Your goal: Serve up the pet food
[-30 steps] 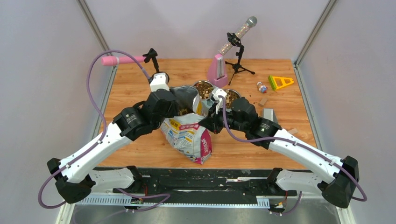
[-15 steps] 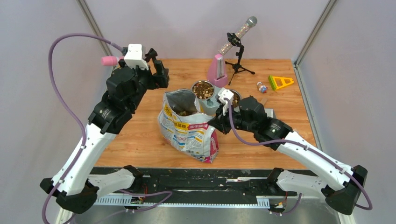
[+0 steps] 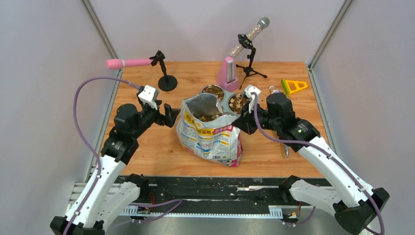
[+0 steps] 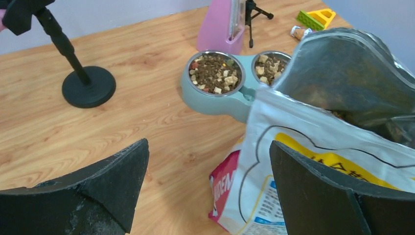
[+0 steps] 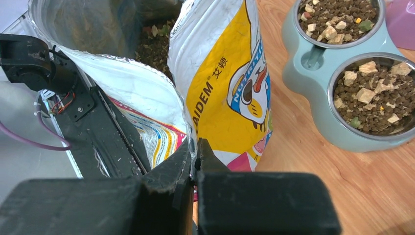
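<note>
Swung beside bag [image 3: 210, 137] since earlier: left claw [image 3: 171, 116], gaping, empty. Right claw [image 5: 195, 147] closed, pinching bag edge; pinch clear only from right wrist, hidden from above. Pet food [image 5: 372, 100] in double bowl [image 5: 306, 63] just beyond right claw, more in bag mouth on counter [image 3: 147, 147].

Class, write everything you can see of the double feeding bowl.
The double feeding bowl is a pale teal, plastic-looking base holding two round metal dishes side by side. Both are full of pet food, dark kibble with paler cubes. It sits flat on the wooden table, partly hidden behind the open bag; nothing grips it.
</note>
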{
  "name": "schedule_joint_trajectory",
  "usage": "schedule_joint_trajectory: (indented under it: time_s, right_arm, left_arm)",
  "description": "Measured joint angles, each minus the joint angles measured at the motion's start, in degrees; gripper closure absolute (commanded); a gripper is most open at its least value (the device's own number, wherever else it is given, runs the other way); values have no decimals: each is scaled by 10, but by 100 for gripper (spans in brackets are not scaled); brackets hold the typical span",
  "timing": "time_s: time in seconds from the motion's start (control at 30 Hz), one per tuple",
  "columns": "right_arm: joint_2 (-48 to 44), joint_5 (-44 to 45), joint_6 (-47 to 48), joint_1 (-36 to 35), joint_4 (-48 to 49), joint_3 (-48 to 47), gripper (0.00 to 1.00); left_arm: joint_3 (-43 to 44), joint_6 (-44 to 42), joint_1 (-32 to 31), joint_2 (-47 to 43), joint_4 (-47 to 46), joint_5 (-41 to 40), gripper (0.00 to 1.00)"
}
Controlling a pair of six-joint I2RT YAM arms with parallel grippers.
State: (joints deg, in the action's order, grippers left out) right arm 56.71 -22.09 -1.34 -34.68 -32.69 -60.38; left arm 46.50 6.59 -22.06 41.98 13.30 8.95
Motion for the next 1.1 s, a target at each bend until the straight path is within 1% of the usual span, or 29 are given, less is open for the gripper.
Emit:
schedule_joint_trajectory:
  time_s: [0.1,0.17,0.3,0.4,0.5,0.63,0.7,0.77,0.8,0.83,0.87,0.9,0.93,0.97,1.03,1.07,1.1]
  right_arm:
    - [4,-2,2,0,-6,-5,100]
    - [6,-5,3,0,-10,-8,100]
    - [12,-15,5,0,-12,-12,100]
    - [13,-19,6,2,-13,-13,100]
    - [13,-21,11,3,-18,-15,100]
    - [13,-25,21,3,-23,-17,100]
    - [13,-30,24,3,-23,-17,100]
    - [13,-35,28,3,-23,-17,100]
    - [13,-36,30,3,-23,-17,100]
    - [13,-37,31,3,-23,-17,100]
    - [13,-37,32,3,-23,-17,100]
    - [13,-37,32,3,-23,-17,100]
    - [13,-34,32,3,-23,-17,100]
    - [13,-31,30,3,-23,-18,100]
    - [13,-24,28,2,-23,-18,100]
    - [13,-17,27,2,-23,-18,100]
    - [12,-11,24,2,-23,-18,100]
  left_arm:
    - [-14,11,64,23,-32,82,0]
    - [-25,15,90,48,-71,145,0]
    - [-40,23,103,121,-158,295,0]
    - [-19,19,106,185,-190,391,0]
    - [16,-3,110,244,-202,477,0]
    - [54,-55,111,292,-202,581,0]
    - [78,-87,111,311,-190,625,0]
    - [111,-127,111,330,-153,662,3]
    - [129,-152,111,339,-131,675,11]
    - [149,-178,111,349,-101,690,15]
    - [169,-208,111,358,-68,702,30]
    - [187,-240,111,366,-33,714,38]
    - [208,-281,111,374,13,727,55]
    - [222,-318,110,380,53,735,68]
    - [245,-395,111,389,135,742,76]
    - [254,-443,111,393,181,746,77]
    - [261,-492,112,395,230,749,82]
